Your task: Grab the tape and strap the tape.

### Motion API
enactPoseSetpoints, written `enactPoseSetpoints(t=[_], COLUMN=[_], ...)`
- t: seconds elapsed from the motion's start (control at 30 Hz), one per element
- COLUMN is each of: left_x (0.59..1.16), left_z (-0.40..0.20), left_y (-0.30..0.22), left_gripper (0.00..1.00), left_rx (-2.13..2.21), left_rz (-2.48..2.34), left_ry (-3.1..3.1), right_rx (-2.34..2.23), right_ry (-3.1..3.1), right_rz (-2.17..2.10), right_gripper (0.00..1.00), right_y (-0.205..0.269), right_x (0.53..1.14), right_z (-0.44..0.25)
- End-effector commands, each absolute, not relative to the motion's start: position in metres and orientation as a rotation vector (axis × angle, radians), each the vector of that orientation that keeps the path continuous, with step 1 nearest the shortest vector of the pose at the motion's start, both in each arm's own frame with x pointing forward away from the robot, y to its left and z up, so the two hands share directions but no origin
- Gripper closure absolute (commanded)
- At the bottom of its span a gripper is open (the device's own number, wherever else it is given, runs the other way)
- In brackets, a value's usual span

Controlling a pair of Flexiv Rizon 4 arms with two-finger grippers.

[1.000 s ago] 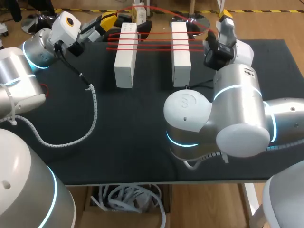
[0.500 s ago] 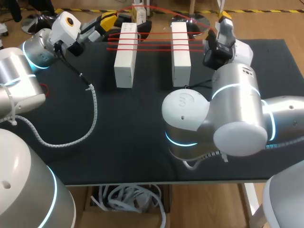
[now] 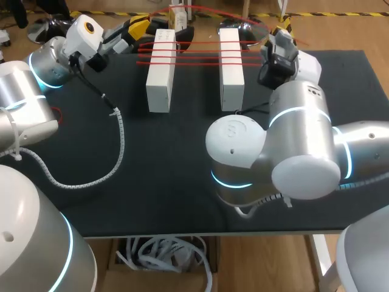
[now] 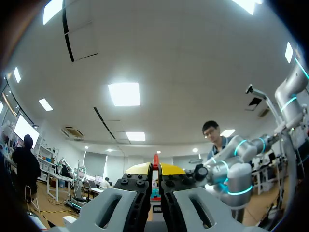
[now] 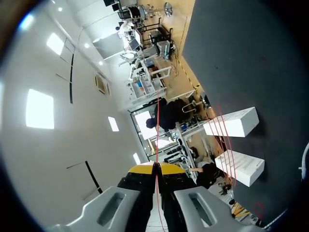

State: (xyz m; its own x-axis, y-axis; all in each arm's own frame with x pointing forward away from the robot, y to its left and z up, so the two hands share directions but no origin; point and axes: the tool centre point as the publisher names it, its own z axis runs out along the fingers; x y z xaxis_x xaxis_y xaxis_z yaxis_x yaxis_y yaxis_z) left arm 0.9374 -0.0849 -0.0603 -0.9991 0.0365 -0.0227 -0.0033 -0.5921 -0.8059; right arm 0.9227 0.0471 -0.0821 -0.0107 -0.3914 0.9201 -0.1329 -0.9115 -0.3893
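Tape [image 5: 157, 121] pinched in right hand [image 5: 157, 166], running straight ahead; left hand [image 4: 155, 166] clamped on tape too.

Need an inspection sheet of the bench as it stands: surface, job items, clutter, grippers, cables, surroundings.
Surface: black table, mostly bare.
Job's things: red tape runs in several lines across the left block and the right block, both white, side by side and apart.
Clutter: nothing seen.
Grippers: left gripper shut on the tape; right gripper shut on the tape.
Cables: spiral-wrapped cable lies curved on the table by the left arm.
Surroundings: nothing seen reaching over the table.
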Motion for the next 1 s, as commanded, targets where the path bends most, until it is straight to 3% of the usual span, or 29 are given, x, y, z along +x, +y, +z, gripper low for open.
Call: enactPoseSetpoints(t=[0.03,0.47,0.67,0.93,1.0], left_x=[0.9372,0.9372,0.9353,0.9327,0.9327], left_z=[-0.0607,-0.0607,-0.0703,-0.0686,-0.0686], left_y=[-0.0854,-0.0854,-0.0898,-0.0935,-0.0935], left_gripper=[1.0,1.0,1.0,1.0,1.0], left_rx=[-0.055,-0.055,0.02,0.238,0.238], left_rz=[2.785,2.785,1.879,1.115,1.115], left_ry=[-1.408,-1.408,-2.28,-2.824,-2.824], right_rx=[-2.11,-2.11,-2.11,-2.11,-2.11], right_ry=[0.528,0.528,0.528,0.528,0.528], right_rz=[-2.039,-2.039,-2.039,-2.039,-2.039], right_gripper=[1.0,1.0,1.0,1.0,1.0], right_y=[0.0468,0.0468,0.0468,0.0468,0.0468], right_x=[0.9205,0.9205,0.9205,0.9205,0.9205], right_z=[-0.08,-0.08,-0.08,-0.08,-0.08])
